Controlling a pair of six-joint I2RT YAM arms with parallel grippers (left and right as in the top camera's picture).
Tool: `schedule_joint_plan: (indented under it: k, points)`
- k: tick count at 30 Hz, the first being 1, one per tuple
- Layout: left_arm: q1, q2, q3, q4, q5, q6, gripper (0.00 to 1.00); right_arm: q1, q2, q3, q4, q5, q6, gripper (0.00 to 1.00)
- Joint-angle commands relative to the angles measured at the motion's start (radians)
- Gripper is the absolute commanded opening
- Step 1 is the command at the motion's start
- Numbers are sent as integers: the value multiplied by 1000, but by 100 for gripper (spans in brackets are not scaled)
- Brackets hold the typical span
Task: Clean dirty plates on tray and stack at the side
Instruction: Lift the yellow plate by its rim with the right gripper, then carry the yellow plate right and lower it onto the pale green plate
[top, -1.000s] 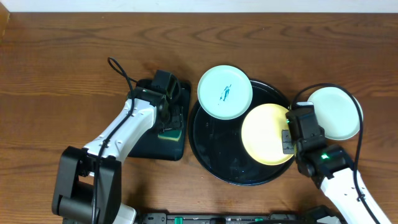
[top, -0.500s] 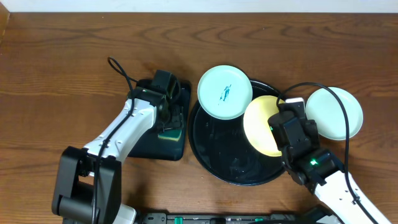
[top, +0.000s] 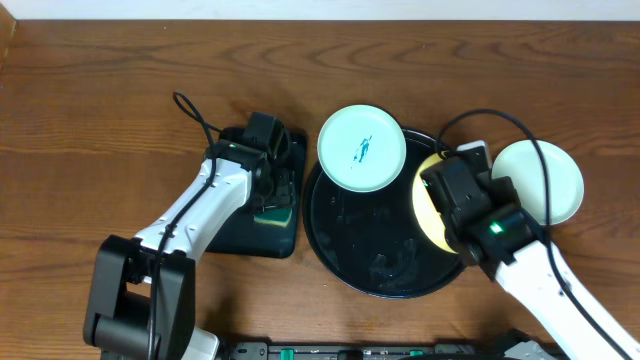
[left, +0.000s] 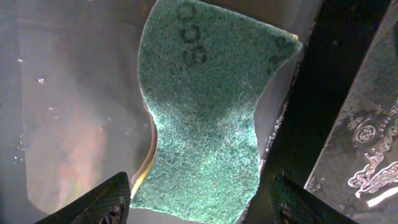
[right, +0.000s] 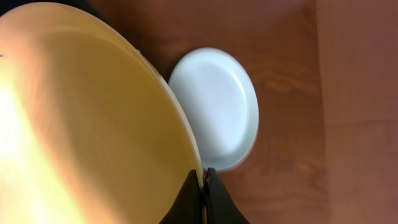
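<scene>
- Since a second ago, the right arm has swung up and to the left over the round black tray (top: 350, 255), carrying the yellow plate (top: 425, 205) with it. The left arm has not moved.
- Right arm: it reaches in from the lower right corner, forearm slanting up and left. Its wrist covers most of the yellow plate from above, so only a crescent shows.
- Right gripper (right: 203, 185): the jaws are pressed together on the rim of the yellow plate (right: 81, 112), which fills the left of the wrist view.
- Left arm: it rises from the lower left and bends over the rectangular black tray (top: 232, 236), with a black cable (top: 195, 115) looping behind it.
- Left gripper (left: 202, 202): the jaws stand wide apart, one on each side of a green scouring sponge (left: 205, 106) lying in that tray. Whether they touch it cannot be told.
- Plates, three in all: one yellow and two mint-blue.
- Smudged mint-blue plate (top: 361, 148): it has a teal mark at its centre and rests over the far left rim of the round tray, partly above the desk (top: 100, 100).
- Clean mint-blue plate (top: 548, 180): it lies on the desk just right of the round tray.
- Trays, two: one round and one rectangular, side by side.
- Sponges, one.
</scene>
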Motion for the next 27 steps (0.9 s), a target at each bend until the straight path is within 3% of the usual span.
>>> schedule_joint_plan:
  k: [1,10,14,17,27]
  points:
    - [0,-1,-16,0,6,5,73,10,77,58,-41,49,-3,1]
    - [0,-1,-16,0,6,5,73,107,145,109,-67,235,-15,1]
    - [0,-1,-16,0,6,5,73,187,145,125,-45,243,-152,1]
    - [0,-1,-16,-1,6,5,73,232,145,125,-24,286,-157,1]
    - [0,-1,-16,0,6,5,73,246,145,125,-5,277,-415,1]
